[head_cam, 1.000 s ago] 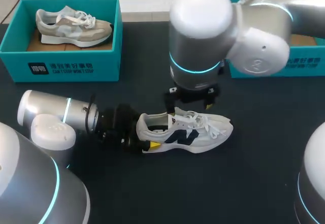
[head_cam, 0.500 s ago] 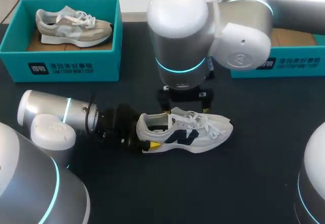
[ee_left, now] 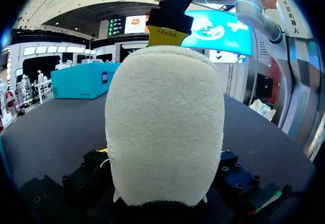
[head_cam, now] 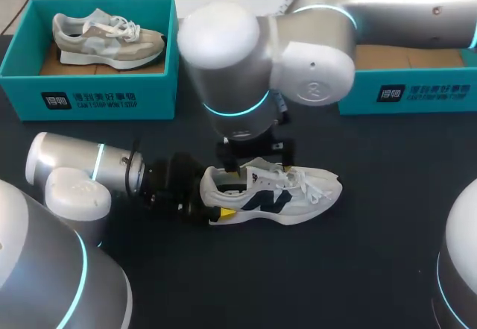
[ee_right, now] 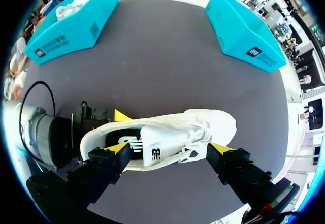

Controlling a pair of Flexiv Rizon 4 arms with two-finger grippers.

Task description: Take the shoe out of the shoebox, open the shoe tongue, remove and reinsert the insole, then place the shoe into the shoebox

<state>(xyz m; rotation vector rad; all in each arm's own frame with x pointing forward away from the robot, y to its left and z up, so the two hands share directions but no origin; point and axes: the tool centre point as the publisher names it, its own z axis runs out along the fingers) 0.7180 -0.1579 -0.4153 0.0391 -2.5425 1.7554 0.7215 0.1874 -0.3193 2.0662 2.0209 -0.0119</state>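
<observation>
Dark tabletop (head_cam: 387,232): my left gripper (head_cam: 211,197) clamps the white shoe (head_cam: 298,191) by its heel; my right gripper (ee_right: 168,149) hangs spread above, liable to snag the tongue (ee_right: 152,153) more than the laces.

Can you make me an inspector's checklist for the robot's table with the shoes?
Surface: dark table.
Job's things: white shoe on the table, outside the boxes; far-right shoebox partly hidden by the right arm.
Clutter: far-left shoebox holding a beige shoe.
Grippers: left end effector shut on the white shoe's heel; right end effector open above the shoe.
Cables: black cable looped beside the left arm.
Surroundings: busy exhibition hall with screens, booths and people.
</observation>
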